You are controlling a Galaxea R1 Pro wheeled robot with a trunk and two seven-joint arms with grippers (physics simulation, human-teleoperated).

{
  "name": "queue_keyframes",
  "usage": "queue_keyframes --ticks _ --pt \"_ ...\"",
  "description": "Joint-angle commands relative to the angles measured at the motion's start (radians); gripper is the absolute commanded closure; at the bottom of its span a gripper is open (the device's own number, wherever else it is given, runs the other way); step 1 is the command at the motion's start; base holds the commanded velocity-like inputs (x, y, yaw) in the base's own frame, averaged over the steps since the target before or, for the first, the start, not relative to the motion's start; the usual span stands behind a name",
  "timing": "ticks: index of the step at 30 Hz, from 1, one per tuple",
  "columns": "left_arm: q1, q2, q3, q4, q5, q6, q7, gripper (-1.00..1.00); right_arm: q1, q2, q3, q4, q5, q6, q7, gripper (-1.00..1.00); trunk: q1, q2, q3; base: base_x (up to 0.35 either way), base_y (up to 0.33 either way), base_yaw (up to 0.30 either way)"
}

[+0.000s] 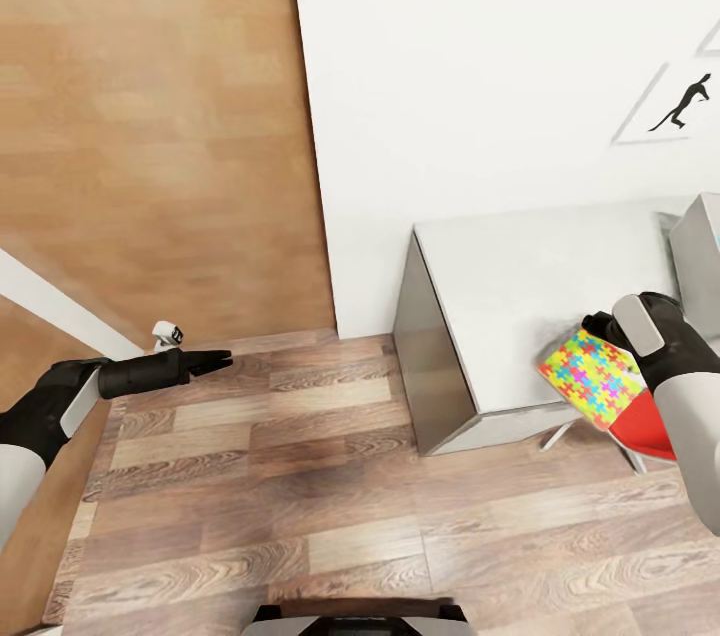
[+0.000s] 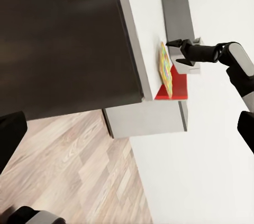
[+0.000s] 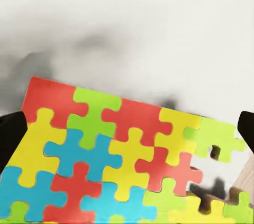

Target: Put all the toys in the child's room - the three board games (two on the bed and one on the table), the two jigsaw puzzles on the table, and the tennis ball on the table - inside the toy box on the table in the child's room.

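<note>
The right gripper (image 1: 600, 328) is open just above a jigsaw puzzle (image 1: 590, 378) — a flat board of red, yellow, blue and green interlocking pieces, lying on the table and jutting out over its near edge. The fingertips themselves are mostly hidden behind the wrist in the head view. In the right wrist view the puzzle (image 3: 121, 155) is seen up close with only dark finger edges at the frame sides, and a few pieces look missing or cut off at one corner. From the left wrist view the puzzle (image 2: 166, 68) is seen edge-on, with the right gripper (image 2: 172, 43) open by its upper end.

Just under the puzzle a red chair seat (image 1: 640, 421) is partly covered by the right forearm, which is bent up from the lower right edge of the head view.

The left gripper (image 1: 215, 358) is held well away from all that, out over the wood-plank floor (image 1: 300, 476), jaws open on nothing, arm stretched roughly level from the left edge.

Beyond the table a grey box shape (image 1: 700, 261) is cut off by the frame — what it is or holds can't be made out. A framed picture of a black leaping figure is hung on the white wall (image 1: 480, 66).
</note>
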State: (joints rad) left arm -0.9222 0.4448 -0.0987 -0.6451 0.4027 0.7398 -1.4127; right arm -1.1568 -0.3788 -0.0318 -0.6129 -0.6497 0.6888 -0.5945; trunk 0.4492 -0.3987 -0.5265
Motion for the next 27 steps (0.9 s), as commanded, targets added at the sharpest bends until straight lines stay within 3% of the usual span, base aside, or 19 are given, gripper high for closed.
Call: queue_keyframes --ticks 1,10,27 --pt "-0.001 0.001 -0.006 0.001 0.006 0.01 -0.002 -1.0 0.0 0.001 0.0 0.019 -0.042 -0.006 -0.007 -1.0 0.001 -0.001 -0.002 0.0 0.207 0.0" --pt "-0.001 0.002 -0.006 0.001 0.007 0.01 -0.002 -1.0 0.001 0.001 0.0 0.021 -0.042 -0.006 -0.007 -1.0 0.001 -0.001 -0.002 0.0 0.112 0.0" --pt "-0.001 0.001 -0.006 0.001 0.007 0.01 -0.001 -1.0 0.001 -0.001 0.0 0.02 -0.042 -0.006 -0.007 -1.0 0.001 -0.001 -0.002 0.0 0.016 -0.001"
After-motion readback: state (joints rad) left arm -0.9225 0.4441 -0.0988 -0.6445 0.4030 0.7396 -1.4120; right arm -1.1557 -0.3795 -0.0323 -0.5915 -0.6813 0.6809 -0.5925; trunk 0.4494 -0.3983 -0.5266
